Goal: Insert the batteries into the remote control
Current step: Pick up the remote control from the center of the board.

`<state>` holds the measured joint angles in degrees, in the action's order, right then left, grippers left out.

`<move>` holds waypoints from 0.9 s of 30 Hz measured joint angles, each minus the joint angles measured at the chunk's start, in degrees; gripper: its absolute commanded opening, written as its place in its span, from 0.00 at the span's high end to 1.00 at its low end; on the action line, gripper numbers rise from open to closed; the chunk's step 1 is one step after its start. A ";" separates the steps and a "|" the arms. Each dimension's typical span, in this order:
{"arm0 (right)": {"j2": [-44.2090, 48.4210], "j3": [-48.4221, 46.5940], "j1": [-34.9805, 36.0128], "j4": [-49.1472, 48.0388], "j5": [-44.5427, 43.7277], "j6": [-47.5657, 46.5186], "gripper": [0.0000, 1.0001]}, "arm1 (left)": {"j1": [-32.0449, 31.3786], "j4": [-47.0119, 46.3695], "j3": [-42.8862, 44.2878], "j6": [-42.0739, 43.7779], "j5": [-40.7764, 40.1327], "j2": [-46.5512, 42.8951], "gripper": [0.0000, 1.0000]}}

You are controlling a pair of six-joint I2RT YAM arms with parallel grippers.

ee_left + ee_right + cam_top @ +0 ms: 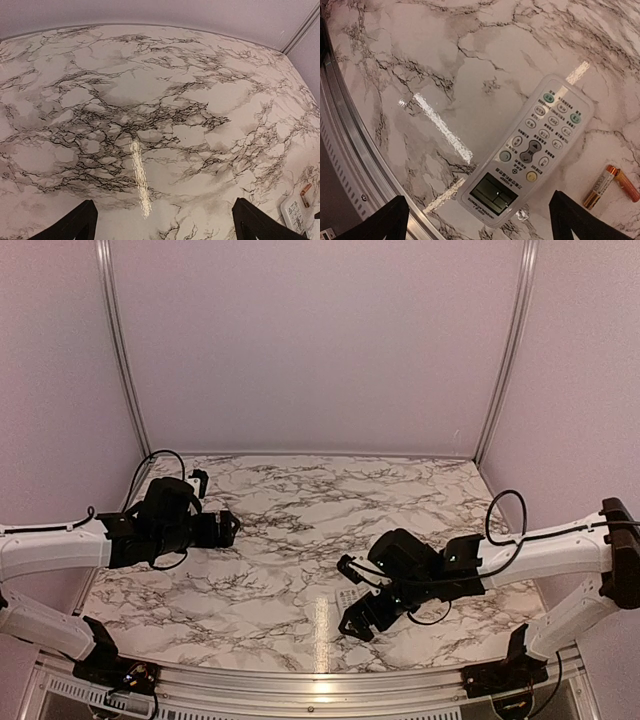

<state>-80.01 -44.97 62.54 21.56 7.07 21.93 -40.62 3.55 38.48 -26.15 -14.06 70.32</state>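
Note:
The white remote control [530, 150] lies face up on the marble table, display end towards my right gripper and button rows beyond it. Two coppery-orange batteries [600, 187] lie touching in a V just right of the remote. My right gripper [480, 227] hovers over the remote's display end, open and empty, its fingers [385, 225] wide apart. In the top view the right gripper [355, 620] hides most of the remote. My left gripper [165, 227] is open and empty over bare table at the left [230, 528]. Its view shows the remote's corner [296, 216] and a battery [305, 194] at the lower right.
The metal rail of the table's near edge [350, 150] runs close to the remote's display end. Purple walls close in the table at the back and sides [320, 340].

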 measured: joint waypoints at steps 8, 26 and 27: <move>-6.97 -1.46 4.04 1.81 -3.85 3.82 0.04 | -0.07 0.35 0.00 -0.09 -0.72 -2.01 0.01; -15.54 -6.62 5.44 3.17 -10.97 1.86 0.34 | -0.11 0.55 -1.40 -0.66 -2.12 -6.47 0.01; -15.69 -6.73 5.44 3.06 -11.08 1.40 0.37 | -0.11 0.46 -1.44 -0.76 -2.32 -6.75 0.01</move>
<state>-95.70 -51.70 67.99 24.62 -4.01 23.33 -40.73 4.01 37.04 -26.92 -16.38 63.57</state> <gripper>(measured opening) 0.690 0.989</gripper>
